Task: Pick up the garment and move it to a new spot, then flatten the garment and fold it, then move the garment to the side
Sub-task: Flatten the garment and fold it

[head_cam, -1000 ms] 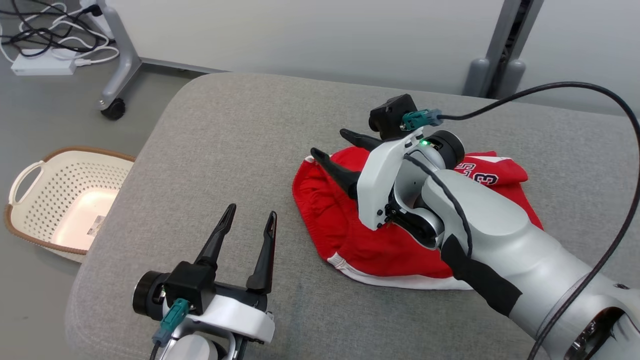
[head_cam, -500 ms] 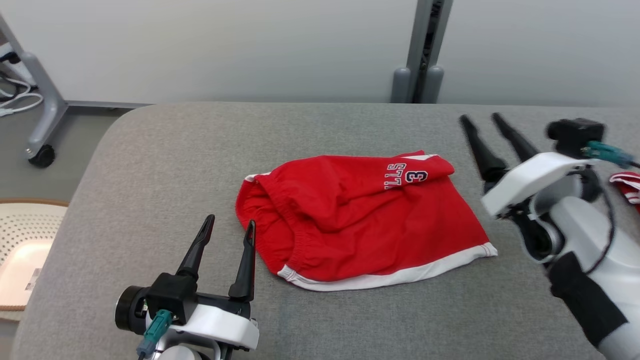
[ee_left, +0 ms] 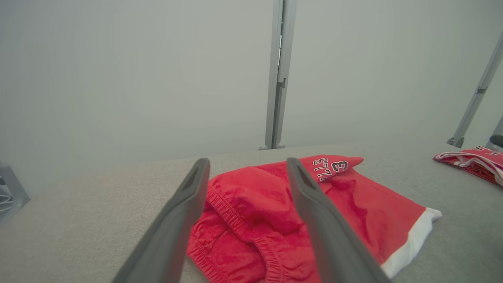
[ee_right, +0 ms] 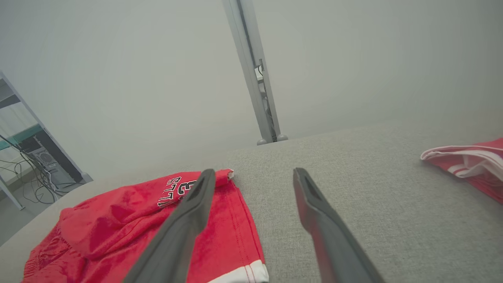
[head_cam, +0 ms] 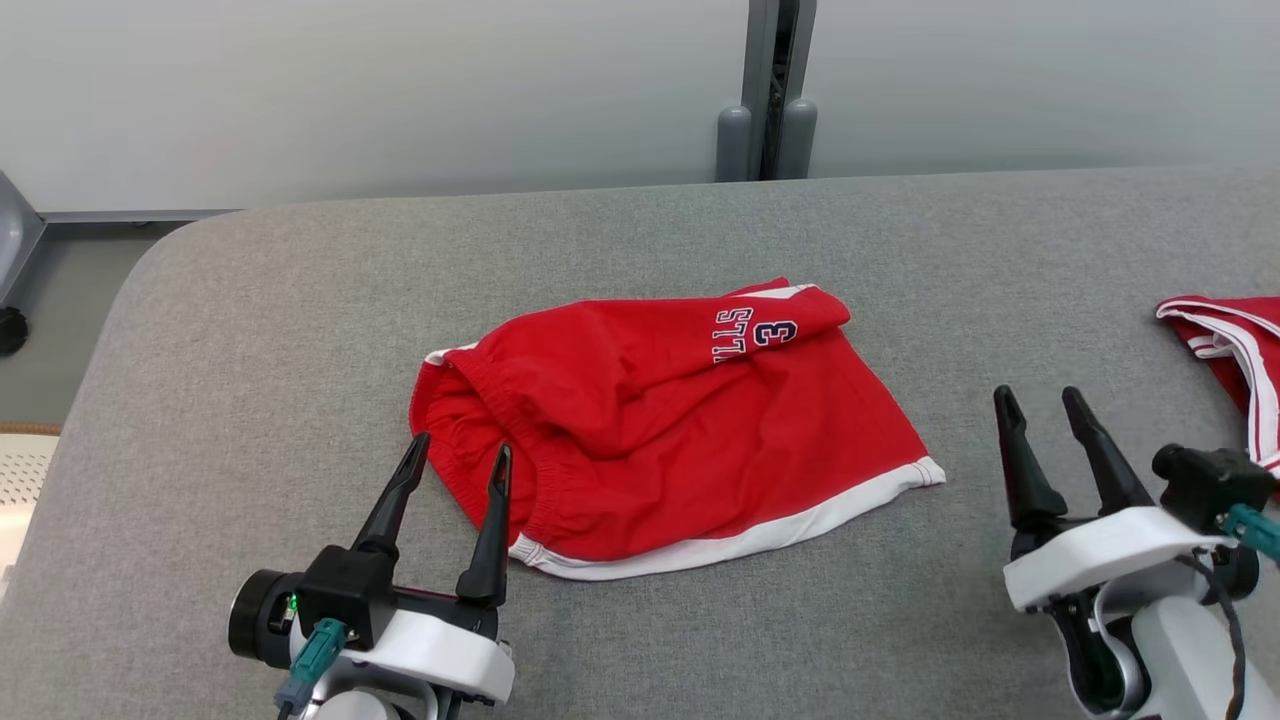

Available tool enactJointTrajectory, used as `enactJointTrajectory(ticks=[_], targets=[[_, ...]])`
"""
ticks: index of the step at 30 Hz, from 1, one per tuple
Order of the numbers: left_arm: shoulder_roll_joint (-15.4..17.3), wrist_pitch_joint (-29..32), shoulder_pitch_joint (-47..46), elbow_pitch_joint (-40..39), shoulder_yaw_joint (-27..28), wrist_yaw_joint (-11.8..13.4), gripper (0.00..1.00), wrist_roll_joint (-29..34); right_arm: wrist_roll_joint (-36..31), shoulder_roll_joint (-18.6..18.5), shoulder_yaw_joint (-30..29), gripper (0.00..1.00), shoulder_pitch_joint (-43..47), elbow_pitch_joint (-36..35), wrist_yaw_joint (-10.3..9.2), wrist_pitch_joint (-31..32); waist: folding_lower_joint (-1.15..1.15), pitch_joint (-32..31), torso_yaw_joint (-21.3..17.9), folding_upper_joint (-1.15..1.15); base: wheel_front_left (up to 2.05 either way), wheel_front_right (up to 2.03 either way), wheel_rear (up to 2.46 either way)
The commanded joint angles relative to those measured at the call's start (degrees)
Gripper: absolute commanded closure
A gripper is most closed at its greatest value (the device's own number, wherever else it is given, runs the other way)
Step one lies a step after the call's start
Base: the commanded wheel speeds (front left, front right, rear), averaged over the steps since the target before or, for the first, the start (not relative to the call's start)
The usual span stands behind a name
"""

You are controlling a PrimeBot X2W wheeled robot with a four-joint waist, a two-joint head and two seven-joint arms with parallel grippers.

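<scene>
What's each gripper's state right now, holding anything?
Left gripper: open, empty, by the waistband end of the red shorts.
Right gripper: open, empty, to the right of the shorts.

A grey padded table (head_cam: 640, 230) spans the view. At its right edge lies a red cloth with white stripes (head_cam: 1235, 345). Behind its far edge stand a grey post (head_cam: 768, 100) with 2 rounded feet and a pale wall (head_cam: 350, 90). Off its left edge sits a white basket (head_cam: 15, 475).
</scene>
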Motion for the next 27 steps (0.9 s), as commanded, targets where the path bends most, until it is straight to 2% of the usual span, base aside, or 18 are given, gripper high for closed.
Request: enactJointTrajectory(ticks=[1, 14, 22, 27], targets=[[0.2, -0.2, -0.7, 0.0, 0.1, -0.2, 0.00, 0.2, -1.1, -0.1, 0.1, 0.00, 1.4, -1.2, 0.00, 0.0, 0.00, 0.2, 0.1, 0.00, 0.00, 0.00, 0.00], [0.2, -0.2, -0.7, 0.6, -0.7, -0.9, 0.00, -0.3, -3.7, 0.6, -2.3, 0.00, 5.4, -6.7, 0.00, 0.0, 0.00, 1.4, 1.1, 0.00, 0.00, 0.00, 0.00], [1.5, -0.1, -2.6, 12.9, -6.0, -4.7, 0.00, 2.8, -5.6, 1.1, -2.7, 0.00, 6.1, -5.7, 0.00, 0.3, 0.00, 2.2, 1.0, 0.00, 0.00, 0.00, 0.00], [1.7, -0.1, -4.7, 17.3, -7.1, -5.2, 0.00, 3.4, -6.0, 1.3, -2.3, 0.00, 6.0, -5.2, 0.00, 0.2, 0.00, 2.7, 0.8, 0.00, 0.00, 0.00, 0.00]])
